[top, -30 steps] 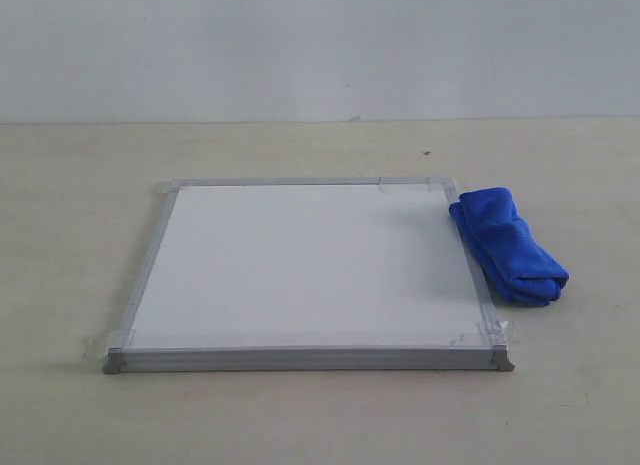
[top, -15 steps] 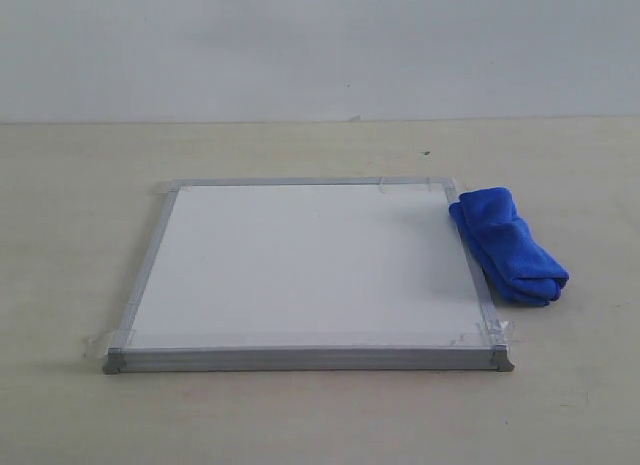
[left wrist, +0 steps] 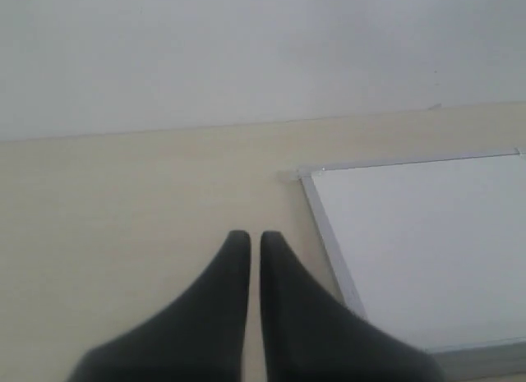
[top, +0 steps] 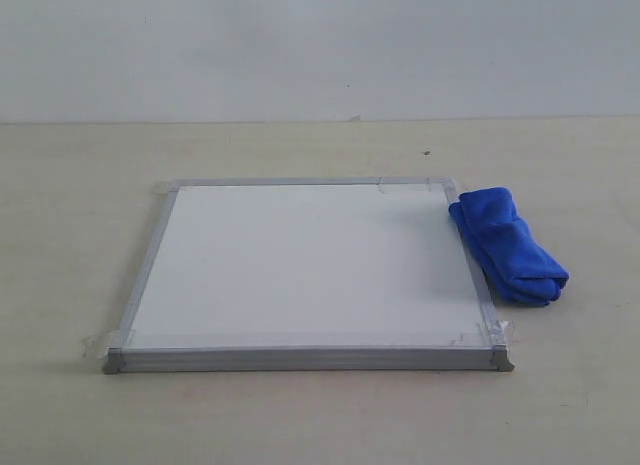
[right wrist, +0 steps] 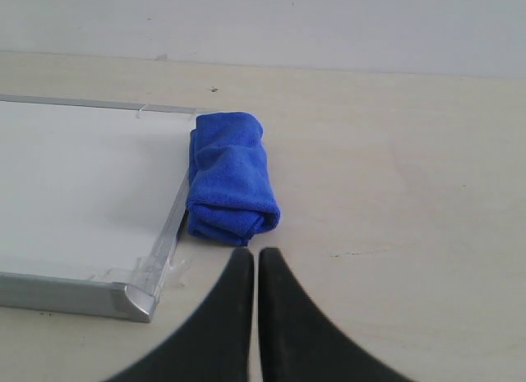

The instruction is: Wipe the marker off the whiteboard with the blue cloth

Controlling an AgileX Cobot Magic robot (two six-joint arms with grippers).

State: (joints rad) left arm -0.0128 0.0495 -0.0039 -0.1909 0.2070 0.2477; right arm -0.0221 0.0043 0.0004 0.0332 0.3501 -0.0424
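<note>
Judging step as pre-grasp or finished: whiteboard (top: 310,270) mid-bench shows no marker; blue cloth (top: 508,245) lies touching its right frame; right tool (right wrist: 254,255) and left tool (left wrist: 256,238) pressed together, empty; a grasp needs the right tool spread.

A bare test bench — a lab-style setup rather than a home or shop; the pale, faintly wood-grained table (top: 300,415) runs back to a plain white wall (top: 320,45); on it lie only a whiteboard (top: 310,270), its corners fixed down with clear tape (top: 100,337), and a blue cloth (top: 508,245) just beside the board's edge — a staged layout for the two black grippers (left wrist: 255,238) (right wrist: 255,255).
</note>
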